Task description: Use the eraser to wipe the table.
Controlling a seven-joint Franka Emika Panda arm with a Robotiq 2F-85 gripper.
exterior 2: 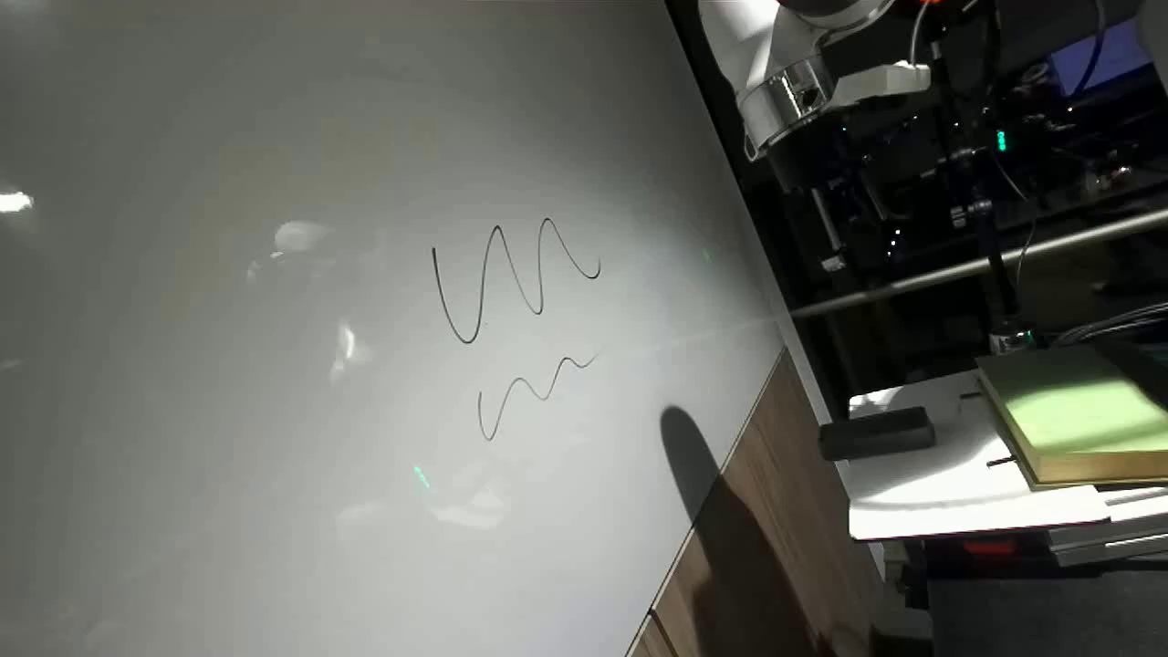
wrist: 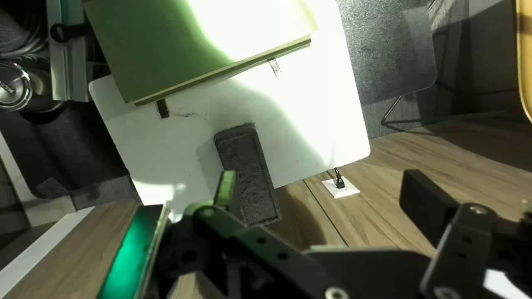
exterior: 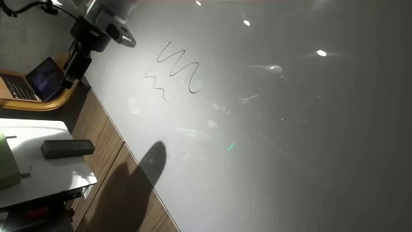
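Note:
The eraser (exterior: 67, 148), a dark grey oblong block, rests on the small white side desk with one end over its edge; I also see the eraser (exterior 2: 878, 434) in an exterior view and the eraser (wrist: 245, 174) in the wrist view. My gripper (wrist: 320, 180) stands open, nothing between its fingers. In the wrist view its left finger overlaps the eraser's outline; in both exterior views the gripper (exterior 2: 862, 242) is well apart from the eraser. The glossy white-grey table (exterior: 273, 161) carries two thin black squiggles, a larger one (exterior: 197, 64) and a smaller one (exterior: 160, 88).
A green block-like thing (wrist: 166, 54) lies on the side desk (wrist: 166, 153). Brown wood panelling (exterior: 96, 119) runs along the table's edge, with a white socket plate (wrist: 341, 189) and black plug. An open laptop (exterior: 45, 80) sits on a yellow-rimmed seat (exterior: 48, 106) near the gripper.

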